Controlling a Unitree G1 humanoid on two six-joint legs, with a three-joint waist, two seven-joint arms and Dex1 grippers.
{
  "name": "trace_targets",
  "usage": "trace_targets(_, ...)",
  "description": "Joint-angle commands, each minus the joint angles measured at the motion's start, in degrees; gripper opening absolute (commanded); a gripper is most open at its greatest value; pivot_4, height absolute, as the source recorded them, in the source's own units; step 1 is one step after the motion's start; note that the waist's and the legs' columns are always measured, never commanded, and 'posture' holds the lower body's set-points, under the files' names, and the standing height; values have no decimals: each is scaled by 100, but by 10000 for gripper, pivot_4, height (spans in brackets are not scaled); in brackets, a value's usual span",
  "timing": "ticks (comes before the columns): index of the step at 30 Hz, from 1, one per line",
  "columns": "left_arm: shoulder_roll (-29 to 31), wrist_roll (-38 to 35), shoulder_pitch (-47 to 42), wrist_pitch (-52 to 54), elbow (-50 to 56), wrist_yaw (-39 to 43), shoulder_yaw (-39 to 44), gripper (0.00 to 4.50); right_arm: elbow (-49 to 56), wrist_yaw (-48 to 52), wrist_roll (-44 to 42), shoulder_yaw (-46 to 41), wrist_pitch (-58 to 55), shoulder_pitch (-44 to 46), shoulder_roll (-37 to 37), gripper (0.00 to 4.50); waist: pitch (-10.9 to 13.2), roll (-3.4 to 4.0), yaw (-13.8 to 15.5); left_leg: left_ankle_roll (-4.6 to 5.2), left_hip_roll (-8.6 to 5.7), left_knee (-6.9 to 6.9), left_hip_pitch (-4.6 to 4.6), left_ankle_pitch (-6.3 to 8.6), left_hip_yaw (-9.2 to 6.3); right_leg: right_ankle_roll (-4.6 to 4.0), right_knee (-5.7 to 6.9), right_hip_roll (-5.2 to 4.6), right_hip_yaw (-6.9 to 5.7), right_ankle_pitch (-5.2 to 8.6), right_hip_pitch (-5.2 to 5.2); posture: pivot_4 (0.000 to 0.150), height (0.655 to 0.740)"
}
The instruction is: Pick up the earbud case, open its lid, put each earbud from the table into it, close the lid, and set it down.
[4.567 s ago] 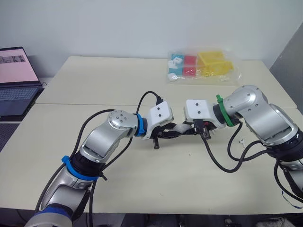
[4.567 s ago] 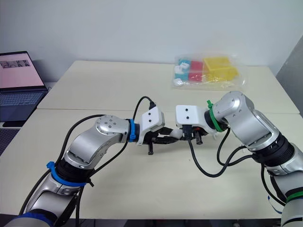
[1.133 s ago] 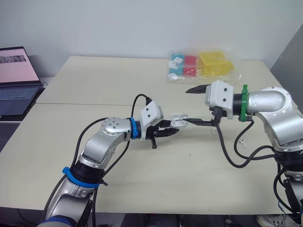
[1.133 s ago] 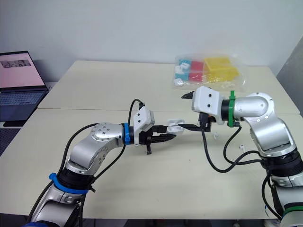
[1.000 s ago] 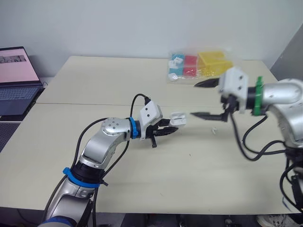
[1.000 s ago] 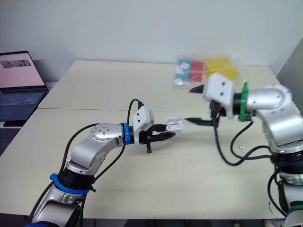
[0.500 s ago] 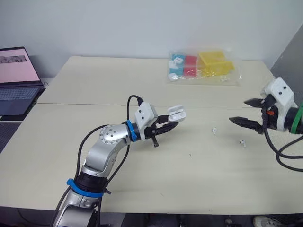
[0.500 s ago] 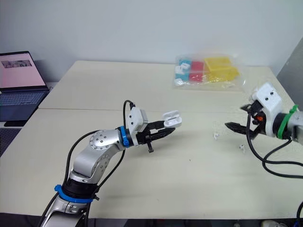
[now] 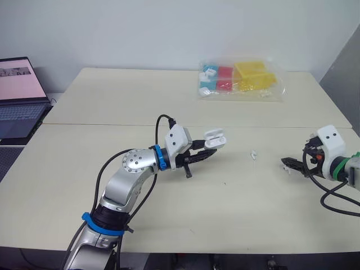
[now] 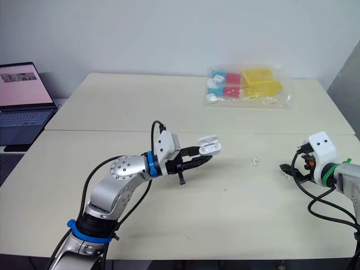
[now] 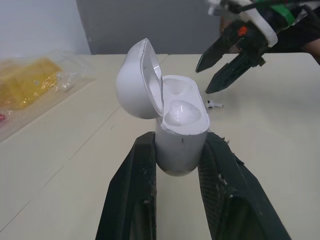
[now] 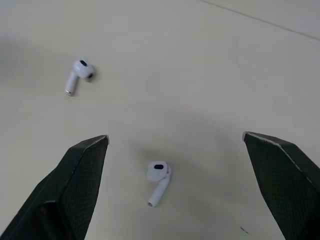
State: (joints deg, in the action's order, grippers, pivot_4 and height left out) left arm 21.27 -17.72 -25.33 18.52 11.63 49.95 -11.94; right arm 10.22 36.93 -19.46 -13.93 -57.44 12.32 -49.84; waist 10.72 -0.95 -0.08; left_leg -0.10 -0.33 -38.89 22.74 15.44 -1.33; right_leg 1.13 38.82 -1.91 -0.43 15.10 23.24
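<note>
The left gripper [image 10: 198, 160] grasps the white earbud case [image 10: 209, 146] by its base and holds it above the middle of the table [image 9: 140, 101], with the lid swung open. Far to the right, the right gripper [image 12: 175, 140] hangs low over the table, its fingers spread wide and released. One earbud [image 12: 158, 179] lies on the table between those fingers. The other earbud [image 9: 254, 154] lies further left, between the case and the right gripper.
</note>
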Motion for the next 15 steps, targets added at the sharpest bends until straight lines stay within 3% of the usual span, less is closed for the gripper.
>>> trace_targets(1, 54, -108, 23, -8, 348, 35, 45, 7697, -260, 36, 181, 61, 552, 32, -80, 45000, 0, 0, -1, 0, 0, 0, 0, 0, 0, 0, 0, 0, 0, 0, 0, 1500, 7400)
trace_targets(15, 118, -94, 7, 76, 377, 19, 69, 7697, -563, 72, 68, 144, 622, -20, 123, 45000, 0, 0, 0, 0, 0, 1, 0, 0, -3, 0, 1, 10, 1, 0, 0, 1500, 7400)
